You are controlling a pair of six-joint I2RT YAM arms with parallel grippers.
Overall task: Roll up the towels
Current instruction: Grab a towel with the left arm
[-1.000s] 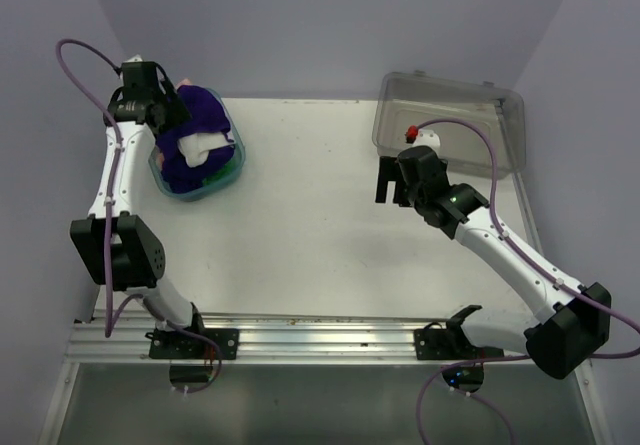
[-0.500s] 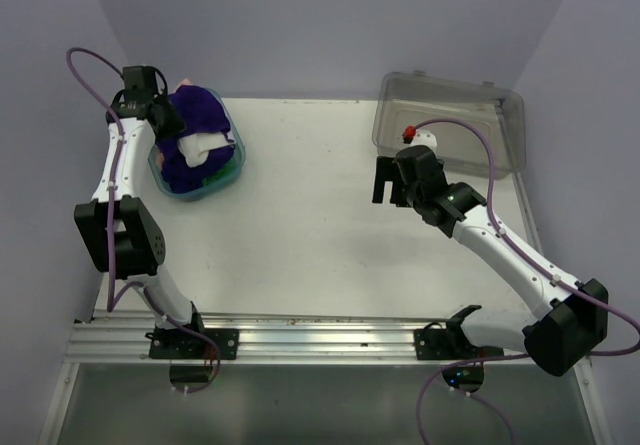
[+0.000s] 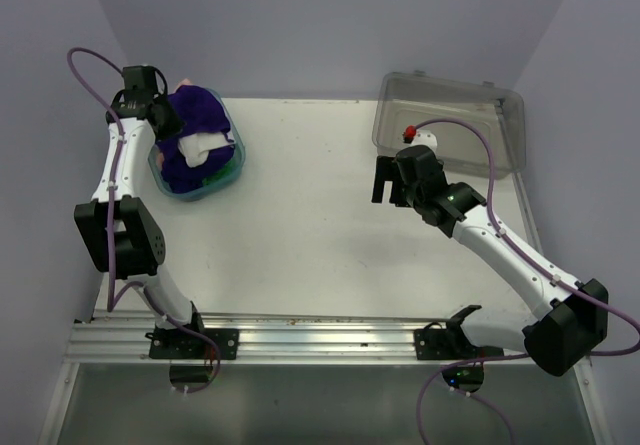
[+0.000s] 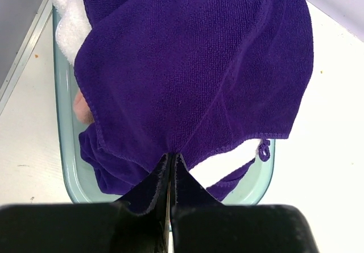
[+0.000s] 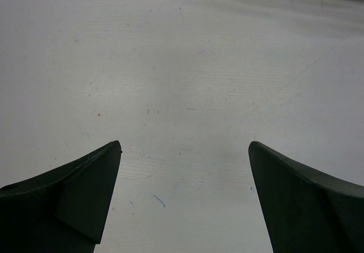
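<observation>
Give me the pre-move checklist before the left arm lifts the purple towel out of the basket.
1. Grip: ok. The left gripper is shut on a fold of the purple towel.
2. Towel free of the others: cannot tell. It drapes over the white towel and the peach towel in the teal basket.
3. Landing space: ok. The table is bare between the arms.
4. Right gripper: ok. It is open, holds nothing and hangs over bare table.
5. Basket staying put: cannot tell. Nothing holds it down.
</observation>
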